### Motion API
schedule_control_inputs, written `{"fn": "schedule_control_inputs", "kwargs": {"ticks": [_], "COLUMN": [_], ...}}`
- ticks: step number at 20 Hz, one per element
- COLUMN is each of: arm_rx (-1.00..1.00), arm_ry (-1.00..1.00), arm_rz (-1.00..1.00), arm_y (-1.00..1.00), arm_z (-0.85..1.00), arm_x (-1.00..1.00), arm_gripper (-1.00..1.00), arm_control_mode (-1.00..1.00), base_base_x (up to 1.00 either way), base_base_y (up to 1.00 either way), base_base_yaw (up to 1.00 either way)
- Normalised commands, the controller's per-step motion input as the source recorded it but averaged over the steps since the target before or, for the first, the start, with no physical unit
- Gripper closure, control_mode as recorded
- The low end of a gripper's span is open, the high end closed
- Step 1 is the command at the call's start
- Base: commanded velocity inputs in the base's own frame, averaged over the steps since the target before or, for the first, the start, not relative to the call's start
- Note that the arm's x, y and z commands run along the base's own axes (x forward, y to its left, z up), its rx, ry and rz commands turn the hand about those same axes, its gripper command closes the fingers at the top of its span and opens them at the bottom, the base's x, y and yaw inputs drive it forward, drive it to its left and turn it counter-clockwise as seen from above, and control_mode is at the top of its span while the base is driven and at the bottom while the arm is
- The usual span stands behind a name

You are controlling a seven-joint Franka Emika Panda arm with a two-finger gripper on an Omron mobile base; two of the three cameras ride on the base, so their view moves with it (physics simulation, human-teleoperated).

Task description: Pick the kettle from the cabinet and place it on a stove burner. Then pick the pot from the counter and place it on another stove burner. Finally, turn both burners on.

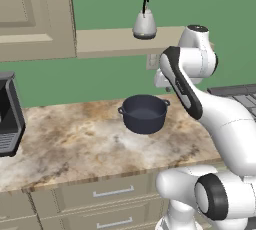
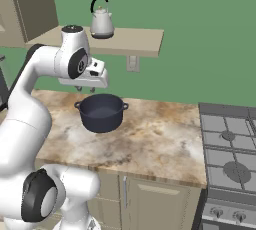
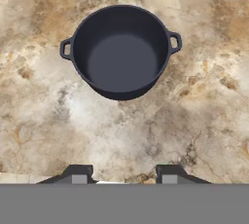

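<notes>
At the far left, a dark appliance sits on the worktop, well apart from the work and no hindrance. Above it the cabinet closes off the wall, and its shelf runs rightward from it. The kettle stands upright on that shelf, handle arched on top, so a grip from above or the front looks open; nothing crowds it. Below, the pot sits on the worktop, empty and lidless, loop handles out to either side. It lies almost under the kettle, so a lowering arm would have to mind it.

The gripper hangs over the worktop just short of the pot and looks down at it; its jaws are spread with nothing between them, though how wide is hard to judge from the fingertips alone. The kettle is the first thing to fetch, so the hand has to rise to the shelf.

To the right, the burners lie bare under their grates, ready for both vessels.
</notes>
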Motion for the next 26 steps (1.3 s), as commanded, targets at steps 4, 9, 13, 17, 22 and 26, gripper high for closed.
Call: {"fn": "schedule_control_inputs", "kwargs": {"ticks": [4,9,13,17,22,26], "arm_rx": [0.00,0.00,0.00,0.00,0.00,0.00], "arm_ry": [-0.02,-0.08,-0.10,-0.13,-0.12,-0.13], "arm_rz": [0.00,0.00,0.00,0.00,0.00,0.00], "arm_y": [0.00,0.00,0.00,0.00,0.00,0.00], "arm_z": [0.00,0.05,0.17,0.27,0.29,0.27], "arm_x": [0.00,0.00,0.00,-0.03,-0.03,-0.03], "arm_gripper": [-1.00,-1.00,-1.00,-1.00,-1.00,-1.00], "arm_control_mode": [-1.00,-1.00,-1.00,-1.00,-1.00,-1.00], "base_base_x": [0.00,0.00,0.00,0.00,0.00,0.00], "base_base_y": [0.00,0.00,0.00,0.00,0.00,0.00], "base_base_yaw": [0.00,0.00,0.00,0.00,0.00,0.00]}}
